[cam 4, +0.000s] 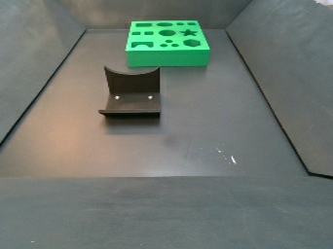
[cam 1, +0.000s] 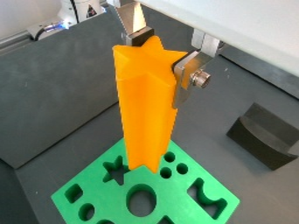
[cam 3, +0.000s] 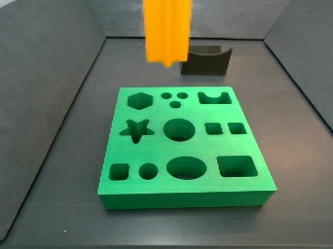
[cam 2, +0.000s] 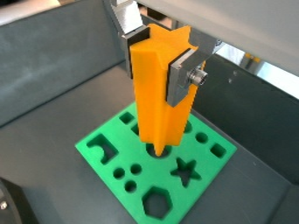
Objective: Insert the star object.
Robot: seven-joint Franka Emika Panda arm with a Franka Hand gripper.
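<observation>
The star object (cam 1: 146, 105) is a tall orange prism, held upright between the fingers of my gripper (cam 1: 163, 59). Both wrist views show the silver finger plates (cam 2: 181, 77) pressed on its upper end. It hangs in the air above the green block (cam 1: 73, 194), apart from it. In a side view its lower part (cam 3: 166, 34) shows above the block's far edge (cam 3: 166, 88); the gripper is out of that frame. The star-shaped hole (cam 3: 136, 128) is on the block's top face and also shows in both wrist views (cam 2: 184, 170). The other side view shows only the green block (cam 4: 169, 56) and the dark grey notched one.
A dark grey block with a curved notch (cam 3: 205, 58) stands on the dark floor beyond the green block; it also shows in other views (cam 4: 130, 92) (cam 1: 267, 133). Dark sloping walls (cam 3: 72, 107) enclose the floor. The green block has several other shaped holes (cam 3: 189, 167).
</observation>
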